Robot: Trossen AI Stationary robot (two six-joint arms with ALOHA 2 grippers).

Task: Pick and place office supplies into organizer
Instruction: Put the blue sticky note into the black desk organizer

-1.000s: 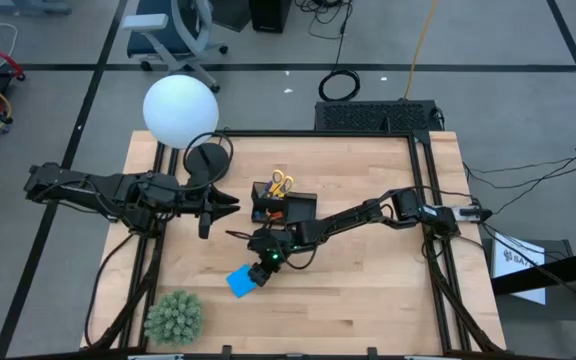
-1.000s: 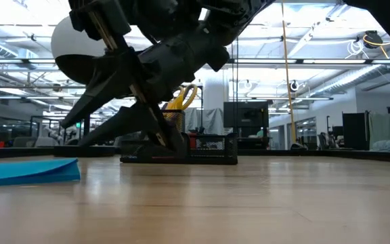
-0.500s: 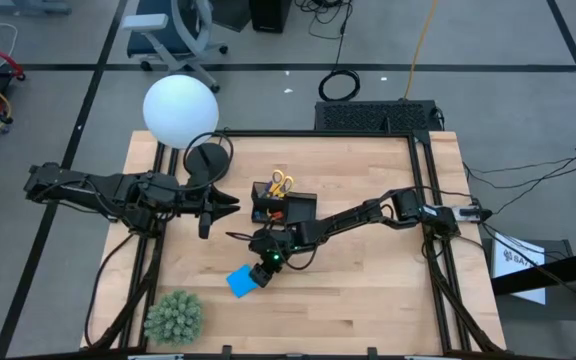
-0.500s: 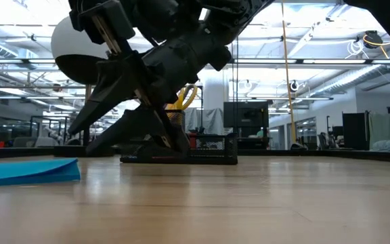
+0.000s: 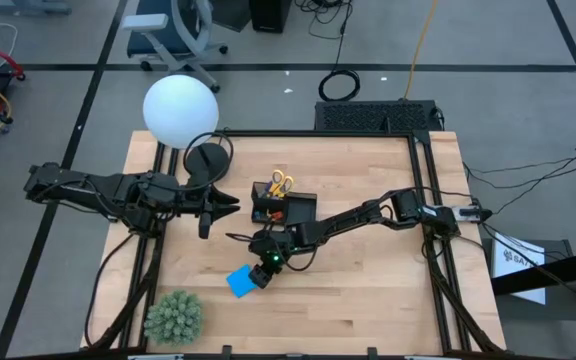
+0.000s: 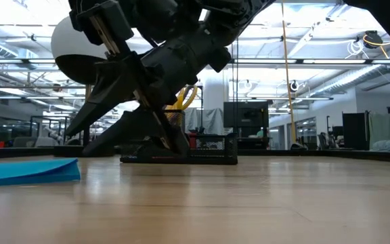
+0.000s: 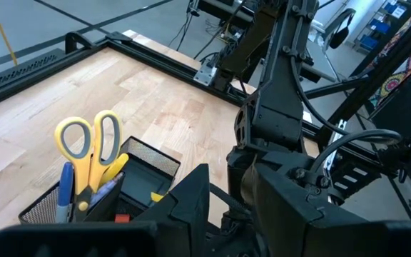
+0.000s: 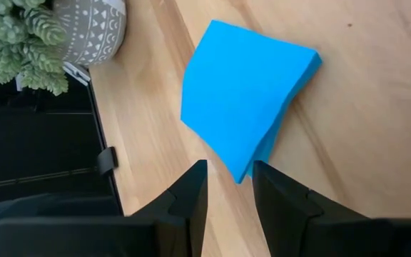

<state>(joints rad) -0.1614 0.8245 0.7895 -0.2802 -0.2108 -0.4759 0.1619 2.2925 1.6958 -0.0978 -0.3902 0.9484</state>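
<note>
**Note pad the last item left on the table**

High view: the organizer (image 5: 283, 205) stands near the middle of the table (image 5: 368, 290), with the yellow-handled scissors (image 5: 281, 182) already standing in its taller section and a small red piece (image 5: 275, 212) in the lower tray. The blue note pad (image 5: 240, 281) lies flat on the wood, apart from the organizer and nearer the front edge. The right hand (image 5: 261, 270) hangs just beside the pad's corner. The left hand (image 5: 230, 204) waits to the side of the organizer, close to the round lamp base (image 5: 206, 160). A green spiky plant (image 5: 173, 316) sits at the front left corner.

Low view: the note pad (image 6: 27, 170) rests on the table at the left edge of the picture, untouched; a dark arm fills the middle in front of the organizer (image 6: 208, 150).

Left wrist view: scissors (image 7: 91, 143) and pens (image 7: 66, 191) stand upright in the mesh organizer (image 7: 148, 153). The left hand's own state I cannot tell from here.

Right wrist view: the right hand (image 8: 228, 178) has its fingers (image 8: 191, 193) slightly spread, one corner of the note pad (image 8: 245, 96) lying in line with the gap, nothing pinched. The plant's pot (image 8: 91, 28) is just beyond.

Judging by this, most of the supplies are stowed; the pad is yet to be grasped and carried over.
</note>
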